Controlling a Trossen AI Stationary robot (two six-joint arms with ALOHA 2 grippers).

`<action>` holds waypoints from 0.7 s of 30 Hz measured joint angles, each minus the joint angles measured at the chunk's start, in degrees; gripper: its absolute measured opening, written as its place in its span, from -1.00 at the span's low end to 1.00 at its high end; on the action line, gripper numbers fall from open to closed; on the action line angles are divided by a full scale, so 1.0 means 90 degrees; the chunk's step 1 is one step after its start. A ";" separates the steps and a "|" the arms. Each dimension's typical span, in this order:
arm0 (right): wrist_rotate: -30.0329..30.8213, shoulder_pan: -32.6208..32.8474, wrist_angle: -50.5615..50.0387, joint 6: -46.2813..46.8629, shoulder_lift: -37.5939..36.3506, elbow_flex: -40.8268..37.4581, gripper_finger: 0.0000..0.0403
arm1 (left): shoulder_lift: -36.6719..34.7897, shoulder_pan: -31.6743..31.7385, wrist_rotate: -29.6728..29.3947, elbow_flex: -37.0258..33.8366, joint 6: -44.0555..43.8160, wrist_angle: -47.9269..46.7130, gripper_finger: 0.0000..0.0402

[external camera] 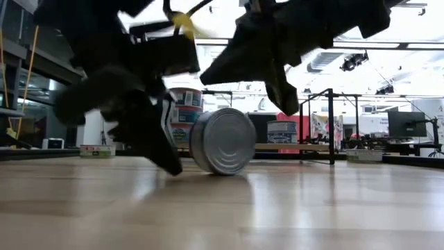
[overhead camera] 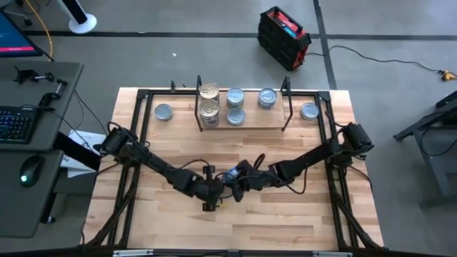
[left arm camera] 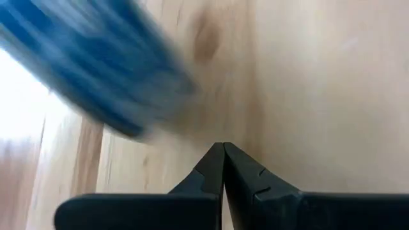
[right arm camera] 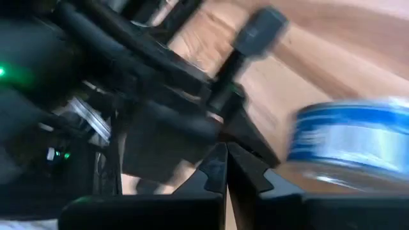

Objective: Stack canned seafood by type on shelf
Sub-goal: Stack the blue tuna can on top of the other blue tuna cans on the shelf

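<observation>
A blue-labelled tin [external camera: 223, 141] lies on its side on the table's middle, its silver end toward the near edge; it also shows in the high view as tin [overhead camera: 230, 173]. My left gripper [external camera: 170, 163] is shut, low beside the tin's left, tips by the tabletop. My right gripper [external camera: 288, 104] is shut, above and right of the tin. In both wrist views the tin is blurred and apart from the fingertips: tin [left arm camera: 96, 70], tin [right arm camera: 348, 144]. The shelf [overhead camera: 253, 126] at the far edge carries gold tins [overhead camera: 208, 100] and silver-blue tins [overhead camera: 235, 106].
One loose tin [overhead camera: 164, 112] lies left of the shelf and another [overhead camera: 309, 111] right of it. A black frame [overhead camera: 143, 114] runs round the tabletop. Bare wood stretches along the near edge [overhead camera: 228, 228]. The two arms meet closely at the table's middle.
</observation>
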 joint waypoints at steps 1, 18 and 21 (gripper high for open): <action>0.0016 -0.0003 -0.0046 -0.0062 -0.0006 0.0058 -1.00 | 0.0018 -0.0002 -0.0006 -0.0019 -0.0099 -0.0041 -1.00; -0.0250 -0.0169 -0.3611 -0.2080 -0.1257 0.1043 -1.00 | -0.1199 -0.0164 -0.0420 -0.0066 -0.1963 -0.2026 -1.00; -0.0483 -0.0134 -0.4294 -0.2226 -0.1370 0.1289 -0.93 | -0.1520 -0.0324 -0.0654 -0.0378 -0.2432 -0.1929 -1.00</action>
